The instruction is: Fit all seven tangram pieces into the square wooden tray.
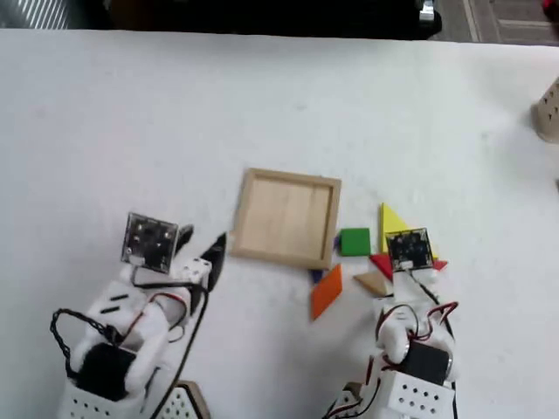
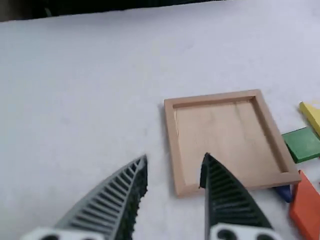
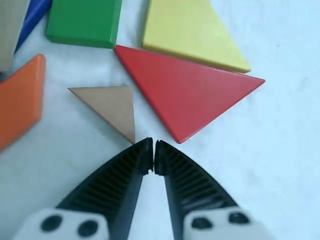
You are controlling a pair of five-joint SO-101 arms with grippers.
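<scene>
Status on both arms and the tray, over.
Left gripper open at tray edge. Right gripper shut by tan triangle. Tray unfilled. Nothing blocking.

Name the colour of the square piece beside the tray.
The square piece is green; right wrist view.

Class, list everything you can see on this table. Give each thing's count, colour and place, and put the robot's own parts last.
table: 1, white, under everything
wooden tray: 1, pale wood, mid-table, nothing in it
green square: 1, green, beside the tray
yellow triangle: 1, yellow, beside the green square
red triangle: 1, red, next to the yellow triangle
tan triangle: 1, tan, next to the red triangle
orange parallelogram: 1, orange, near a tray corner
blue piece: 1, blue, by the tray's edge, mostly hidden
perforated object: 1, beige, at the table's edge
left gripper: 1, black, open, at a tray corner
right gripper: 1, black, shut, by the tan triangle's tip
</scene>
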